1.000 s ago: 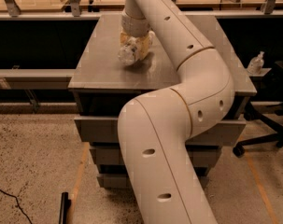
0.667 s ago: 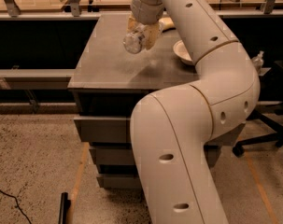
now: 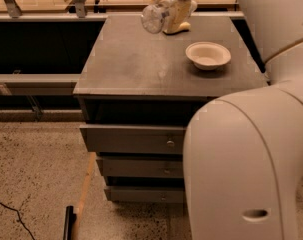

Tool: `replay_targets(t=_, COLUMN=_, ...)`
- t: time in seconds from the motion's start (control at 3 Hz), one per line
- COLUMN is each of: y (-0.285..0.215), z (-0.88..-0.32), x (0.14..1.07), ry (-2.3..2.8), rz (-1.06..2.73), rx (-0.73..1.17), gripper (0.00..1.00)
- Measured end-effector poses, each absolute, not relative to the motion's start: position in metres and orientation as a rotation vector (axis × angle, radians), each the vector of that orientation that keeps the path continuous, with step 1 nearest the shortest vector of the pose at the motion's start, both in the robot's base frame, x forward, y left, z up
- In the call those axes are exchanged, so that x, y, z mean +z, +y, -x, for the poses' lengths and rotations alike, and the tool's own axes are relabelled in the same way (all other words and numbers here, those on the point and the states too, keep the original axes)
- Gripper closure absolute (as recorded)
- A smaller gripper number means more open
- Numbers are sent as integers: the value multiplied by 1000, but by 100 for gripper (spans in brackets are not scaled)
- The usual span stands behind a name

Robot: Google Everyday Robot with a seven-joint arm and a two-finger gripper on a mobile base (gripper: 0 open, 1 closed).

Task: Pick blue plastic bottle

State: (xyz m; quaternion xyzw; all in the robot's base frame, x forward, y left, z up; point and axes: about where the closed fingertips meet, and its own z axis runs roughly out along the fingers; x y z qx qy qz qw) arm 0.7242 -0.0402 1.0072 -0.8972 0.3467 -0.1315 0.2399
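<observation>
My gripper (image 3: 172, 15) is at the top of the view, above the far part of the grey cabinet top (image 3: 141, 64). It is shut on the clear plastic bottle (image 3: 154, 17) and holds it off the surface, tilted, with its round bottom end toward the camera. The bottle's cap and label are hidden behind the fingers (image 3: 177, 20). My white arm fills the right side and the lower right of the view.
A white bowl (image 3: 208, 54) sits on the cabinet top to the right of the gripper. The cabinet has drawers (image 3: 136, 139) below. A dark shelf runs to the left and wooden benches stand behind. The floor is speckled, with a cable at lower left.
My gripper has lifted the bottle from the cabinet top and carried it up and toward the far edge. My arm has moved aside, and the bowl now shows fully.
</observation>
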Motion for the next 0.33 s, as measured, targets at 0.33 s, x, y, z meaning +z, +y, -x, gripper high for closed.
replay_targets(t=0.33, y=-40, z=-715, x=1015, ry=950, rz=2434, rx=-361, gripper=100)
